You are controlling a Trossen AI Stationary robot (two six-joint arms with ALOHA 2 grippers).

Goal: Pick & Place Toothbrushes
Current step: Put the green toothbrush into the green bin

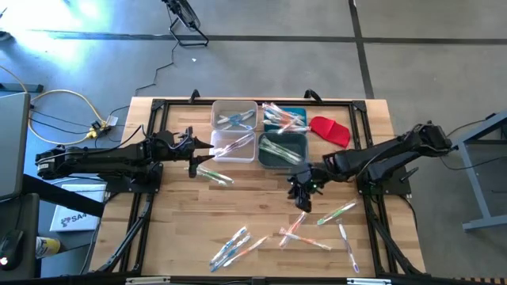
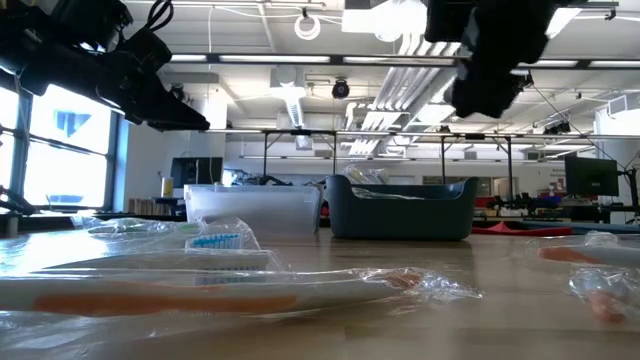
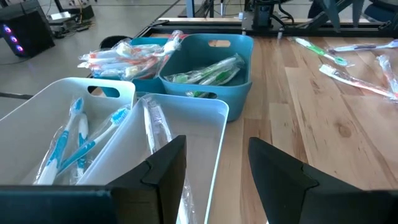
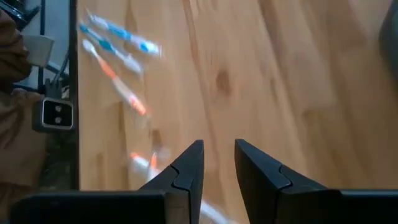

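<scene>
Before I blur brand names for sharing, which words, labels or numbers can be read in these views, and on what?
"SAMS": partly legible on the white box on the floor left of the table; the rest is cut off.
Toothbrush wrappers: print too blurred to read.
Bins, table, arms: no lettering visible.
Screens in the room behind: too small to read.

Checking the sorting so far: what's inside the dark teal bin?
The dark teal bin holds wrapped toothbrushes with green accents. Its wall hides the bottom, so the count stays unclear.
</scene>
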